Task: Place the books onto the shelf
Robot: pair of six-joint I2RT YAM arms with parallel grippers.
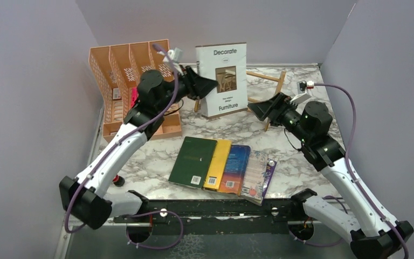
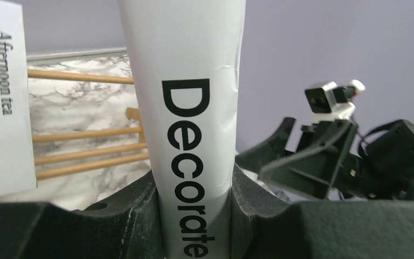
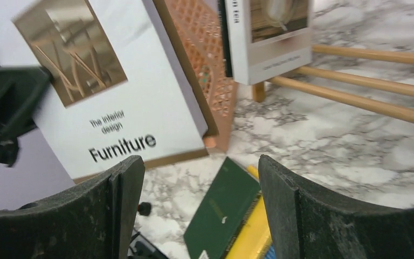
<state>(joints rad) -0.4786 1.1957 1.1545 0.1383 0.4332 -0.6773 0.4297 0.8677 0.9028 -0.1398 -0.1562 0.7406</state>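
Decorate book (image 1: 225, 81) within left hand (image 1: 209, 86)

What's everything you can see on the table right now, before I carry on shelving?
Decorate book: one, white, upright at the back
Afternoon tea book: one, white, upright at the shelf's end
flat books: five, dark green, yellow, blue-orange, pale floral, purple, side by side near the front
shelf: one, light wood, back, behind Decorate
organiser: one, orange, back left
table: one, white-grey marble
left arm: white-black, jaws shut on Decorate's spine
right arm: white-black, jaws open, empty, beside the shelf
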